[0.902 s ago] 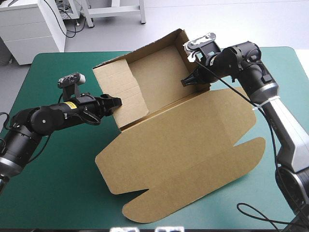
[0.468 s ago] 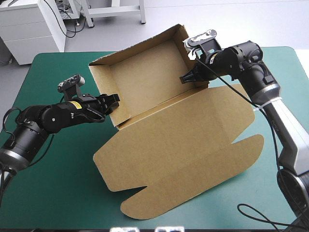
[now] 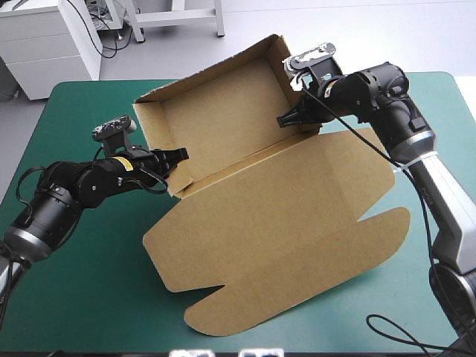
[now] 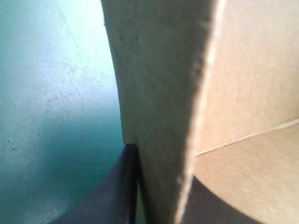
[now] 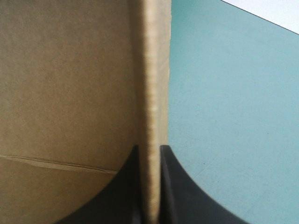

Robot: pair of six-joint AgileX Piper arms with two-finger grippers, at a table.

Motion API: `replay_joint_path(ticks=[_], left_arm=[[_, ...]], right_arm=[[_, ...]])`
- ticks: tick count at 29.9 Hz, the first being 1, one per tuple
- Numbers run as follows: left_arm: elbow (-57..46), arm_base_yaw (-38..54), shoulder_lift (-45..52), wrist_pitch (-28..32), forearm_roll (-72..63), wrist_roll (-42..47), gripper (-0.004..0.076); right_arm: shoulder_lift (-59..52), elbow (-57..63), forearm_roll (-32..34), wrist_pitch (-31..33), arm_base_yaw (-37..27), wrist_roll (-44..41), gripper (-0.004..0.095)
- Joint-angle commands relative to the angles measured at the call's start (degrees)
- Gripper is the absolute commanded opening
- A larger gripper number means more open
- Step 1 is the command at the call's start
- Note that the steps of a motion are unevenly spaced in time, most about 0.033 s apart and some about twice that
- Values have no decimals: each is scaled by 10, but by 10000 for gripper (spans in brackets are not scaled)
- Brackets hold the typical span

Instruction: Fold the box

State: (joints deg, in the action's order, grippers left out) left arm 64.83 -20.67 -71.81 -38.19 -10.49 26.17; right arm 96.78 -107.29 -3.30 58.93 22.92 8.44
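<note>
The brown box (image 3: 223, 126) stands as an open tray with its walls raised, and its large lid (image 3: 282, 238) lies flat toward the table's near side. My left gripper (image 3: 178, 155) is shut on the box's left side wall (image 4: 159, 102), one black finger (image 4: 119, 191) on each face. My right gripper (image 3: 286, 120) is shut on the right side wall (image 5: 154, 93), the board's edge running up between its black fingers (image 5: 175, 186).
The teal-green table cover (image 3: 74, 282) shows on the left, at the near edge and at the far right corner. A loop of black cable (image 3: 394, 331) lies at the near right. White cabinets (image 3: 52, 44) stand beyond the far edge.
The box's left side wall has swung outward to the left, opening the tray wider. My left gripper moved slightly down with it. The right gripper barely shifted.
</note>
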Motion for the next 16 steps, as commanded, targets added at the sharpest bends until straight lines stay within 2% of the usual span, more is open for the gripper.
replay_joint_path(ticks=[1,3,8,11,13,16], left_arm=[[19,-5,18,27,16,-13,-8],[25,-6,16,4,52,-13,-8],[84,-5,-22,-98,129,-14,-8],[141,-5,-65,-148,121,-53,-8],[191,-5,-106,-203,118,-72,-8],[258,-5,-169,-255,122,-94,-8]], right_arm=[[-34,-22,-10,-43,-1,-6,-15],[-34,-21,3,-43,-1,-24,-15],[-27,-21,85,-25,-2,-105,-16],[-15,-20,100,26,-2,-112,-16],[1,-20,109,65,-2,-112,-17],[23,-20,111,88,-2,-112,-18]])
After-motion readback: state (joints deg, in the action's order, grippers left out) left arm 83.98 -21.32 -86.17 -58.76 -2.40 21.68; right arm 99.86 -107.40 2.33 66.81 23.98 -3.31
